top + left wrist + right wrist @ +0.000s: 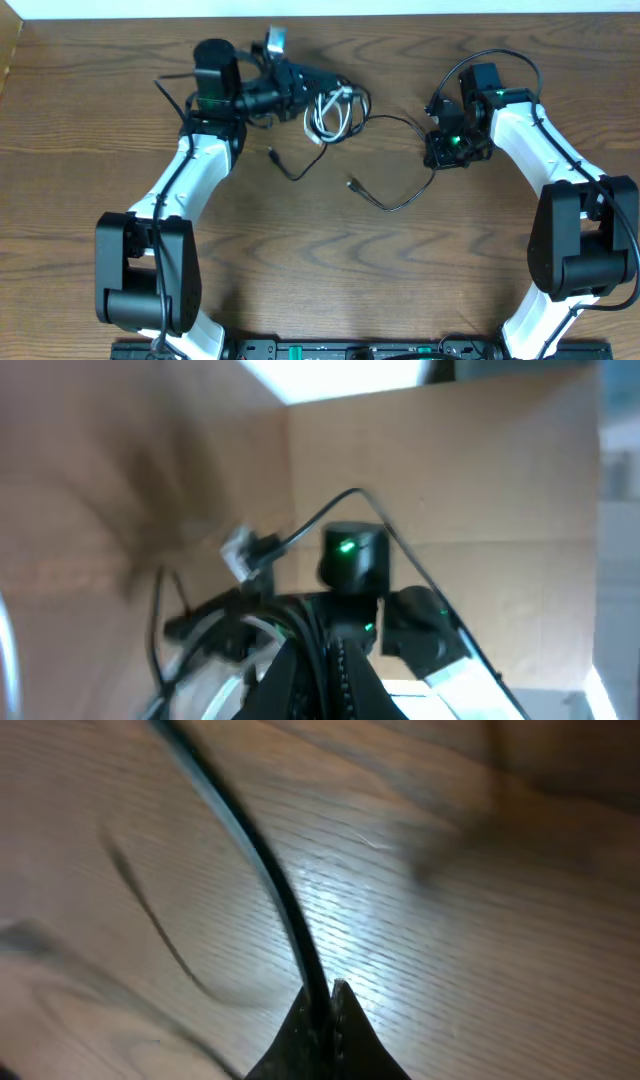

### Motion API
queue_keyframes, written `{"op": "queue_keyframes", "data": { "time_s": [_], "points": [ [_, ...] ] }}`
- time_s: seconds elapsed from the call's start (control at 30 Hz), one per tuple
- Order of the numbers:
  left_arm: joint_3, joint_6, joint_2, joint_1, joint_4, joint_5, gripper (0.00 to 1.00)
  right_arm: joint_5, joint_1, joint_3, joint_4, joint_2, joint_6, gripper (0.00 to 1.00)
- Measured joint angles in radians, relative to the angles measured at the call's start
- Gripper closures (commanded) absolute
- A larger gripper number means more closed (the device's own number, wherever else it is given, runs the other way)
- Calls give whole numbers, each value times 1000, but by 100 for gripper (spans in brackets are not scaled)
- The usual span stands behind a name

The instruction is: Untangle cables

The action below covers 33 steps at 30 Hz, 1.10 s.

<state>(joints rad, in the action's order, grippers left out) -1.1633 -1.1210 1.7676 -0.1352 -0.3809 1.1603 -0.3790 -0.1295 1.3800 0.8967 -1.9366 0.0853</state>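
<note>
Black cable [282, 900] pinched in right jaws, white cable [320, 120] in left jaws, upper centre of overhead frame. Draw apart slowly, left high, right low over desk [300, 260], without jerking.

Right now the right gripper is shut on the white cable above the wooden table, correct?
No. The right gripper is shut on the black cable, not the white cable, above the wooden table. The right wrist view shows the dark cord running into its closed tips.
</note>
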Motion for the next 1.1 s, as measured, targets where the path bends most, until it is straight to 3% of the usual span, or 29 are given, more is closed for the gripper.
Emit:
{"op": "queue_keyframes", "data": {
  "time_s": [0.13, 0.27, 0.47, 0.73, 0.93, 1.03, 1.1],
  "points": [
    [-2, 52, 0, -43, 267, -69, 92, 1, 1, -1, 24, 0, 8, 99],
    [-2, 81, 6, -69, 428, -159, 93, 32, 3, -1, 63, 0, 7, 99],
    [-2, 101, 68, -71, 498, -295, 92, 78, 13, -1, 83, 0, 6, 99],
    [-2, 159, 222, -79, 505, -332, 92, 89, 14, -1, 82, 0, 6, 99],
    [-2, 281, 224, -63, 507, -332, 83, 92, 14, -1, 71, 0, 6, 99],
    [-2, 332, 185, -32, 520, -343, 64, 87, 14, -1, 44, 0, 6, 99],
    [-2, 362, 143, -10, 544, -355, 58, 82, 14, -1, 28, 0, 6, 99]
  ]
}}
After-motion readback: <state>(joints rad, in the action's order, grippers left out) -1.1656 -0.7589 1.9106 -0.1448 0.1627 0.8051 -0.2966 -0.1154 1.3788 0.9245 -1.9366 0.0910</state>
